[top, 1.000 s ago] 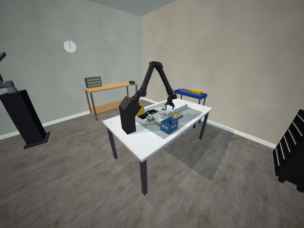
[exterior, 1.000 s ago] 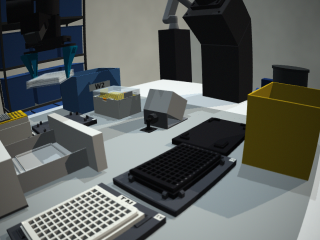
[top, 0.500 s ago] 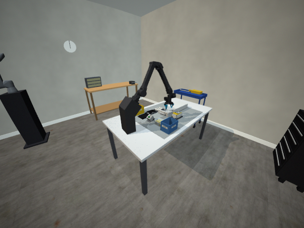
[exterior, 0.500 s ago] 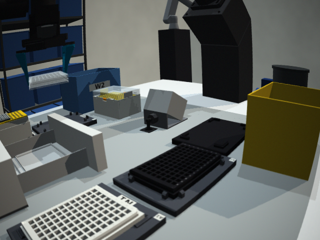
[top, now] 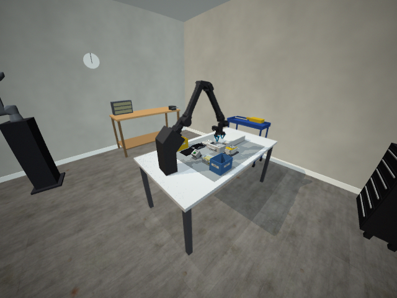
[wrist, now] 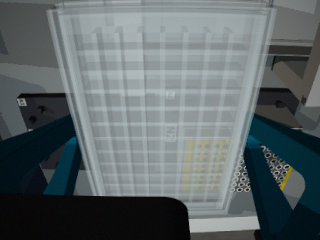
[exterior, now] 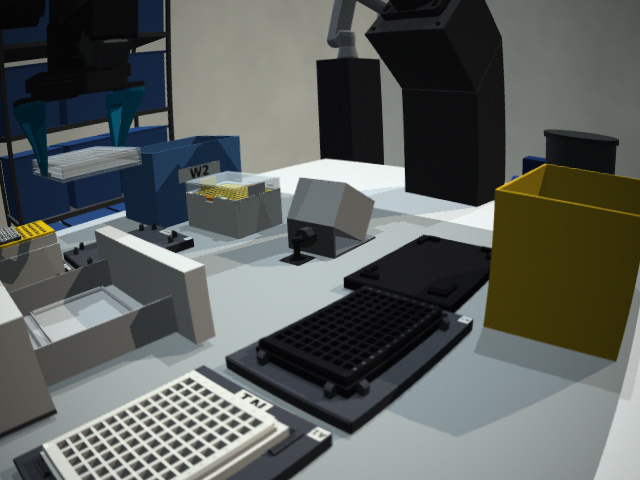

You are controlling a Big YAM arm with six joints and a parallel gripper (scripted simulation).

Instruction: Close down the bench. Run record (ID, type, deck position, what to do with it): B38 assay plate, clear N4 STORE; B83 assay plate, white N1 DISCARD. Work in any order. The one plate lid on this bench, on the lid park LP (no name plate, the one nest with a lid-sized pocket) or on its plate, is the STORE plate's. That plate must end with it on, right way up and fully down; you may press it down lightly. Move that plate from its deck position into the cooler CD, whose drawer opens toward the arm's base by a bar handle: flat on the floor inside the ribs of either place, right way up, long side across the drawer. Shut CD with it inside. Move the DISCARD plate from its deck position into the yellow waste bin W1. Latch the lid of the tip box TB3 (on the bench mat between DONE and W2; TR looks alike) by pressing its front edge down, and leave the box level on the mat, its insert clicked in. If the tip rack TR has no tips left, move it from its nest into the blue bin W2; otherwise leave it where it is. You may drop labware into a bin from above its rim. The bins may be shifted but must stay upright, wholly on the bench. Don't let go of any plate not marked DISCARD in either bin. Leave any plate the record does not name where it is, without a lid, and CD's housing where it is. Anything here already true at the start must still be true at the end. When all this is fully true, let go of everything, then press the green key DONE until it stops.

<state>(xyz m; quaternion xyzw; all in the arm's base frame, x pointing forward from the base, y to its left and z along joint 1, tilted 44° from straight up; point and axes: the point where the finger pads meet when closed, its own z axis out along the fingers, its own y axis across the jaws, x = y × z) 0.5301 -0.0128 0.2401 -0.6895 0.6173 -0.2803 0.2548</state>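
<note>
My gripper [exterior: 80, 157] is shut on the clear assay plate [exterior: 86, 162] and holds it level in the air, above and behind the open drawer of cooler CD [exterior: 82, 315]. In the wrist view the clear plate [wrist: 163, 103] fills the space between the teal fingers; I cannot tell whether a lid sits on it. Nothing lies on the drawer floor. The white plate [exterior: 165, 434] sits on nest N1 at the front. The yellow bin W1 [exterior: 563, 258] stands at the right. The tip box TB3 [exterior: 232, 204] has a clear lid over yellow tips.
A black plate [exterior: 351, 335] sits on the nest beside N1, and an empty black nest [exterior: 423, 268] lies behind it. The blue bin W2 [exterior: 180, 175] stands behind TB3. The DONE key housing [exterior: 328, 217] is mid-bench. The tip rack TR [exterior: 25, 232] is at far left.
</note>
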